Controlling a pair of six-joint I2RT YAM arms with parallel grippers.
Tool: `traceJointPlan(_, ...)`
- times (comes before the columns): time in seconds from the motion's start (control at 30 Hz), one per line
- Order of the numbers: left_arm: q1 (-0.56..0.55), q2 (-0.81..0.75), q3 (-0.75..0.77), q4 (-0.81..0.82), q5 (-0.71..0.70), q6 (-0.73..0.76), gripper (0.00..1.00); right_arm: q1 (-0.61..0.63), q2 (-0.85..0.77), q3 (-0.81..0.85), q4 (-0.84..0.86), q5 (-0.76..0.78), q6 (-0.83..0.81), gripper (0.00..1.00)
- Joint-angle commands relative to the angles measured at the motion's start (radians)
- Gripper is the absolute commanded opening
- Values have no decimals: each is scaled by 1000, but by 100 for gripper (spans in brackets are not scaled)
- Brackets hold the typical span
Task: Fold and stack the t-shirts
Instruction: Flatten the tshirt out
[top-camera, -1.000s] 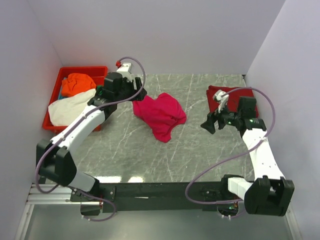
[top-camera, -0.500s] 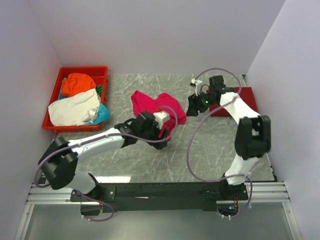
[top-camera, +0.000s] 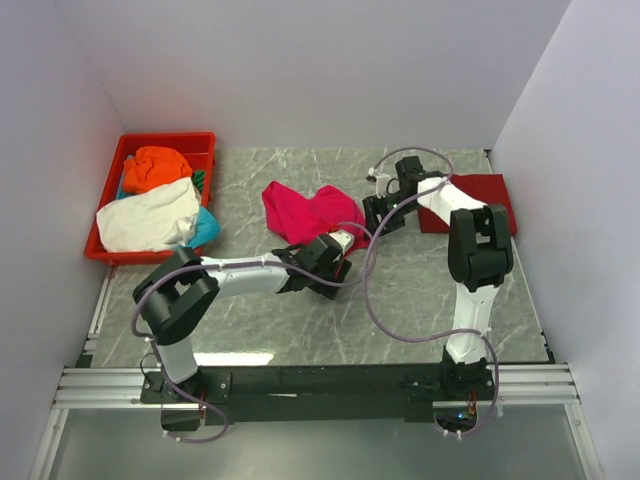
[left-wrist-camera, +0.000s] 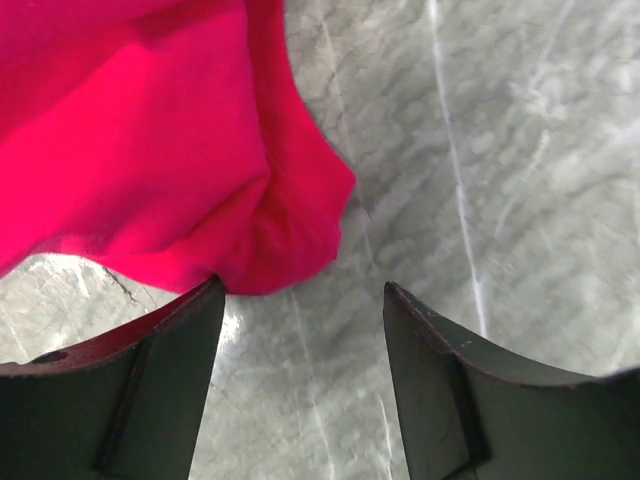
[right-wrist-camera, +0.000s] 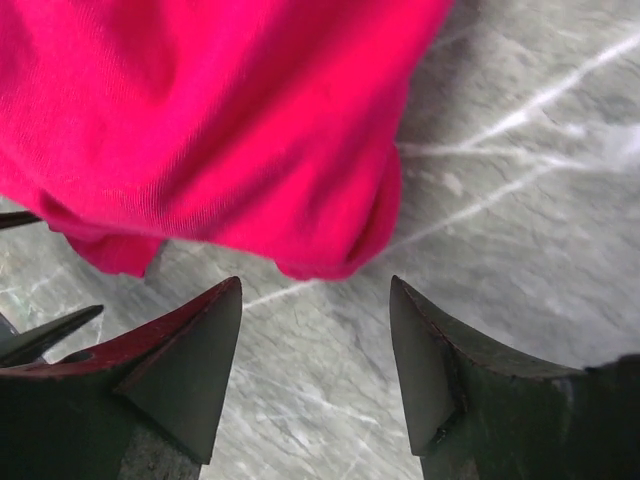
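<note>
A bright pink-red t-shirt (top-camera: 308, 212) lies crumpled mid-table. My left gripper (top-camera: 334, 258) sits low at its near edge, open; in the left wrist view the gripper (left-wrist-camera: 300, 290) has bare marble between its fingers and the shirt's hem (left-wrist-camera: 290, 240) just ahead, brushing the left fingertip. My right gripper (top-camera: 373, 214) is at the shirt's right edge, open as well; in the right wrist view the gripper (right-wrist-camera: 315, 282) holds nothing and the cloth (right-wrist-camera: 220, 130) bulges just beyond its tips. A darker red t-shirt (top-camera: 484, 188) lies flat at the right back.
A red plastic tray (top-camera: 168, 140) stands at the back left, holding an orange t-shirt (top-camera: 155, 166), a white one (top-camera: 150, 214) and a teal one (top-camera: 204, 228). White walls close the table on three sides. Purple cables loop off both arms.
The left arm swung from behind the pink-red shirt round to its near edge. The right arm came in from the right to the shirt's right edge, its jaws narrower. The shirt lies much as before.
</note>
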Motion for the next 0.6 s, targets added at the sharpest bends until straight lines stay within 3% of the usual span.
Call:
traceJointPlan(0.0, -15, 27, 52, 10, -94, -16, 69, 31, 32, 54, -17, 17, 29, 67)
traceJointPlan(0.23, -17, 70, 67, 9, -202, -70, 62, 44, 75, 85, -20, 35, 49, 61)
traceJointPlan(0.33, -17, 85, 75, 12, -235, -79, 58, 42, 80, 88, -17, 41, 52, 50)
traceJointPlan(0.43, -17, 110, 87, 18, -250, -82, 37, 42, 69, 101, -26, 38, 50, 17)
traceJointPlan(0.47, -19, 114, 93, 20, -249, -81, 26, 44, 60, 101, -23, 38, 50, 1)
traceJointPlan(0.53, -19, 120, 109, 23, -239, -70, 17, 42, 12, 87, -17, 47, 49, 0)
traceJointPlan(0.57, -17, 116, 113, 23, -232, -64, 8, 42, -9, 84, -20, 62, 38, 0)
